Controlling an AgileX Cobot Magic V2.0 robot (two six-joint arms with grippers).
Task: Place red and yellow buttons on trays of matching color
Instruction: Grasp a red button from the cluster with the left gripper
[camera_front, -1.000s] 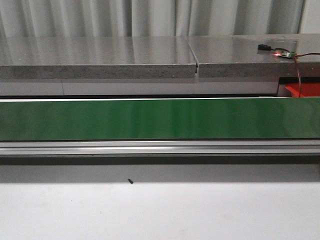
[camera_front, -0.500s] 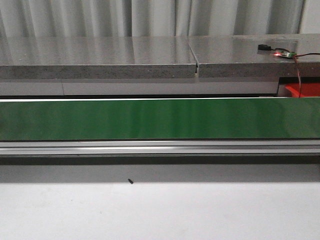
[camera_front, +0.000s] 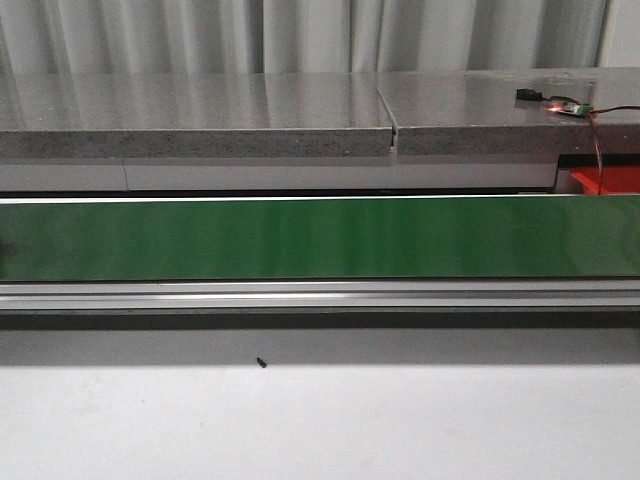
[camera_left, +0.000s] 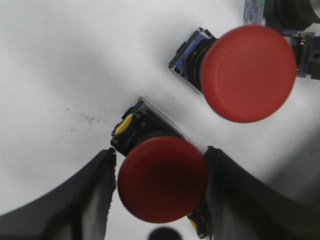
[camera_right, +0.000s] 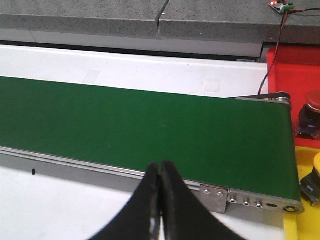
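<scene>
Though unlabelled, red button between left gripper fingers.

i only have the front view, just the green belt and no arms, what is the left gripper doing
Observer: The left gripper is open over a white surface, its fingers on either side of a red button.
Operator: any other buttons near it
Observer: Yes, a second red button lies close by, apart from the first.
Operator: and the right gripper
Observer: The right gripper is shut and empty, over the near edge of the green belt.
Operator: trays anywhere
Observer: Past the belt's end, a red tray and a yellow tray each already hold a button.
</scene>
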